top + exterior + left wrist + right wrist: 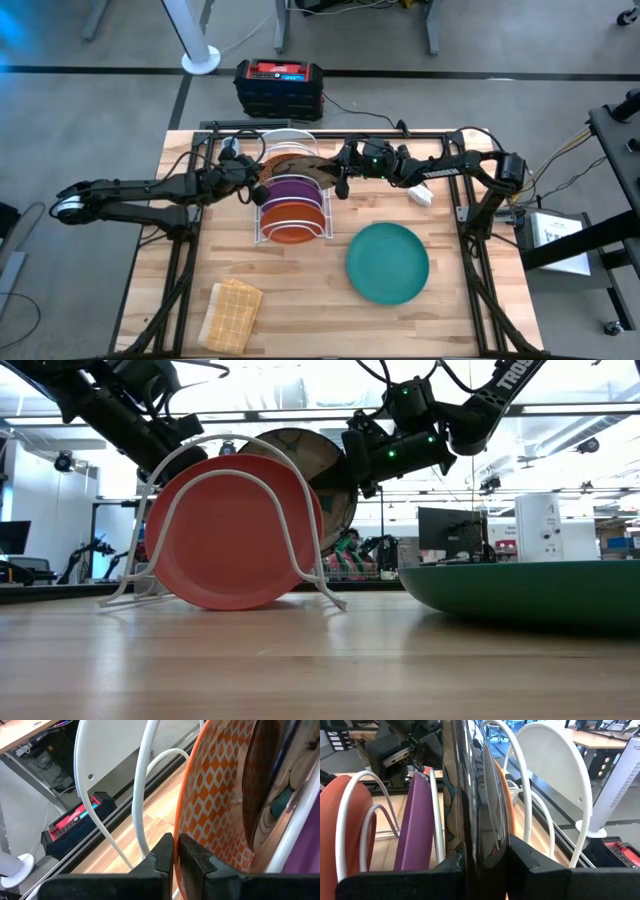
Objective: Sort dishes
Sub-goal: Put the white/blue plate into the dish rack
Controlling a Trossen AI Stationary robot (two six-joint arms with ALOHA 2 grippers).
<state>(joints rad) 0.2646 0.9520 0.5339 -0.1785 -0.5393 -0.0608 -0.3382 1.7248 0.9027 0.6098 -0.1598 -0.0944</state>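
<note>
While both arms reach in toward the white wire rack [291, 205] from opposite sides of the table [300, 300], each gripper has a plate by the rim. Stretched out low and nearly horizontal across the table's left half, the left arm ends with its wrist at the rack's rear left corner. The left gripper [176, 851] has its fingers drawn together, pinching the edge of the orange-patterned plate [215, 815], which stands upright in a rear slot of the rack. Coming from the right, the right arm bends at the elbow near the table's right edge and extends level toward the rack's rear right side. The right gripper [485, 855] is clamped on the rim of a dark, glossy, opaque plate [475, 790], held upright on edge just beside the patterned one; in the low view this plate [330, 470] sits tilted behind the front plates, above the rack's base.

A purple plate [292, 189] stands in the next slot forward, and a plain orange plate [232, 540] fills the frontmost slot. Well apart, the larger teal-green plate [387, 262] lies flat on the table to the right front of the rack. A tan woven cloth [231, 314] rests near the front left.
</note>
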